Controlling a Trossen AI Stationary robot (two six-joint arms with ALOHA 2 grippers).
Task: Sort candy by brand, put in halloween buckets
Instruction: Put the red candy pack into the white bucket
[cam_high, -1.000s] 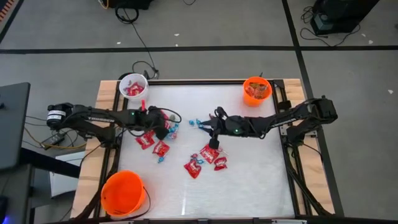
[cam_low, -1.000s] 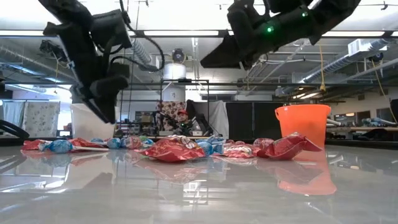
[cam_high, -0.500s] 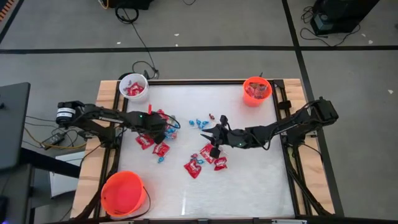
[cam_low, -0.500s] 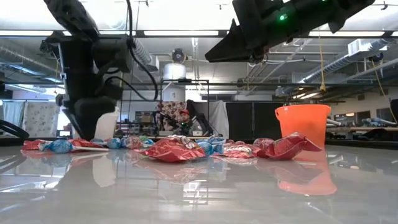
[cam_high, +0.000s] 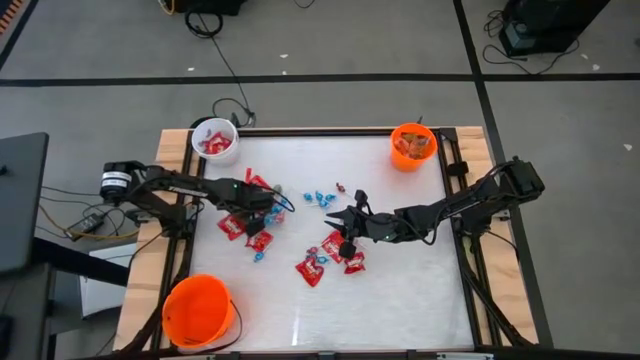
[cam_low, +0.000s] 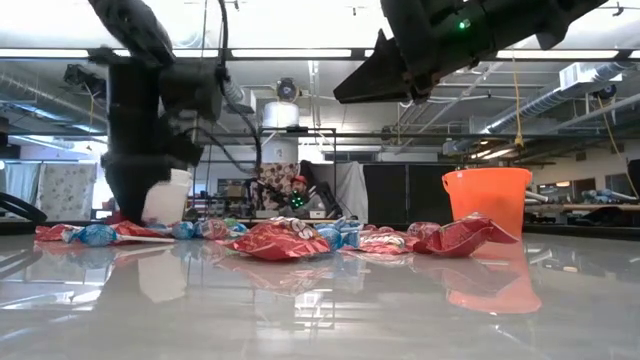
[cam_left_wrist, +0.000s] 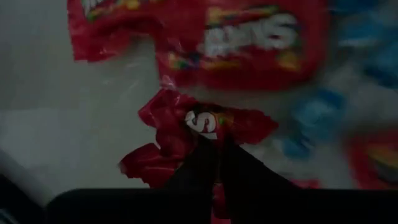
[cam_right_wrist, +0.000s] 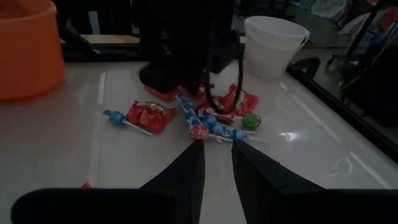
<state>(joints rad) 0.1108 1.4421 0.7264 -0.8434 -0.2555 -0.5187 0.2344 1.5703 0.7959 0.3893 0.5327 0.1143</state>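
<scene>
My left gripper (cam_high: 266, 203) points steeply down into the candy pile at the table's left and is shut on a red packet (cam_left_wrist: 186, 134). More red packets (cam_high: 232, 226) and blue-wrapped pieces (cam_high: 322, 197) lie flat around it. My right gripper (cam_high: 338, 215) hovers open above the table's middle, over another group of red packets (cam_high: 335, 247), with nothing between its fingers (cam_right_wrist: 186, 168). The white bucket (cam_high: 215, 140) stands at the far left corner. The small orange bucket (cam_high: 412, 145) is at the far right and the larger orange bucket (cam_high: 198, 310) at the near left. My left gripper (cam_left_wrist: 214, 142) pinches a red packet at its crumpled middle (cam_left_wrist: 200, 123) between the two fingers, coming from above and pointing down. The wrapper bunches up around the fingertips. The packet lies on the table among the other candy.
Lollipops on sticks and a green sweet (cam_right_wrist: 250, 120) lie in the left pile. The table has a wooden frame (cam_high: 150, 250). Cables (cam_high: 232, 105) run off the far left edge. The near right of the white table top (cam_high: 400, 300) is bare.
My left gripper has sunk onto the candy pile and tipped from a slant until it points almost straight down. My right arm has swung a little toward the table's near edge, its gripper staying well above the table.
</scene>
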